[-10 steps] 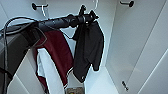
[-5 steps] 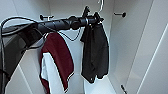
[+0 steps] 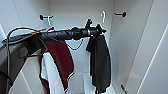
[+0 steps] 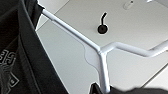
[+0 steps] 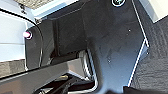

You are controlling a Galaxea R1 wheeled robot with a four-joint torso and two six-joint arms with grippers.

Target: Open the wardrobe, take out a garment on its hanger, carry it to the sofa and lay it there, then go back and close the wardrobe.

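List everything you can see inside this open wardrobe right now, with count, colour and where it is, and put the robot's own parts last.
wardrobe: one, white, open, its inside walls and floor all around the clothes.
garment: one, black, hanging limp right of centre, at the end of the robot's arm.
hanger: one, white, carrying the black garment; its hook stands free, just left of the right wall peg.
maroon jacket: one, maroon with white sleeves and striped trim, hanging on the left.
wall pegs: two, black, high on the side walls, one on the left, one on the right.
left arm: one, black, reaching in from the left across the jacket.
left gripper: one, black, at the top of the black garment by the hanger.
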